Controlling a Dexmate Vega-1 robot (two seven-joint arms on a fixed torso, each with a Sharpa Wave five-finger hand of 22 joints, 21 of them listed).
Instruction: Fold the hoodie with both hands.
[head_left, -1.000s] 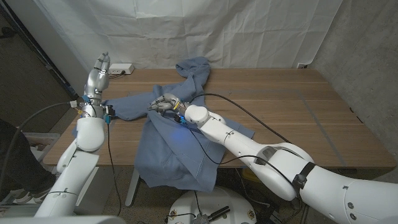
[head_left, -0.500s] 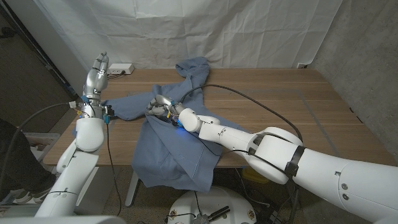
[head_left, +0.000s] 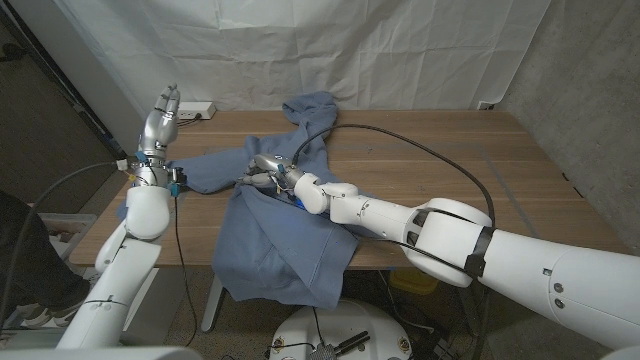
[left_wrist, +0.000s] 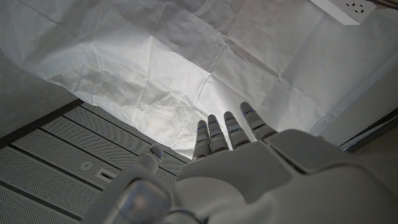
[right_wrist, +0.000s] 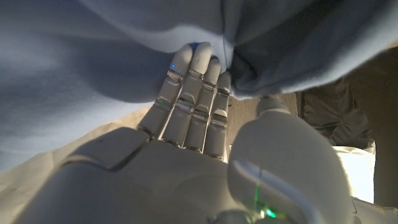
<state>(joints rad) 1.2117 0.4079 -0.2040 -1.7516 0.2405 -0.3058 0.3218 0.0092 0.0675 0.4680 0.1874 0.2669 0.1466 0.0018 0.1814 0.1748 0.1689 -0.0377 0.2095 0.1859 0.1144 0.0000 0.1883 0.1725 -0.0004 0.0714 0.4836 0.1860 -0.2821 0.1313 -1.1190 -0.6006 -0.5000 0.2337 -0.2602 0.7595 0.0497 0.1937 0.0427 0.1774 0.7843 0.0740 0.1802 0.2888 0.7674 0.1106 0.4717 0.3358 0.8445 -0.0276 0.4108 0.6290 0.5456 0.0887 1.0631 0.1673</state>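
Blue hoodie (head_left: 275, 215) spread over the tabletop's (head_left: 440, 180) left half, hood bunched at the far edge, one sleeve running toward the left edge, lower body draped over the near edge and hanging below it. Right hand (head_left: 262, 169) reaching across onto the hoodie near the base of that sleeve, fingers (right_wrist: 186, 106) straight and held side by side, tips pushed in under a fold of the blue cloth, thumb alongside the fold's edge; touching the fabric for certain, but cannot tell whether the cloth is pinched or merely nudged. Left hand (head_left: 160, 118) raised upright above the tabletop's far left corner, fingers (left_wrist: 221, 134) extended and slightly spread toward the white backdrop (left_wrist: 186, 62), holding nothing. White power strip (head_left: 196, 111) at the far left corner, just behind that raised hand
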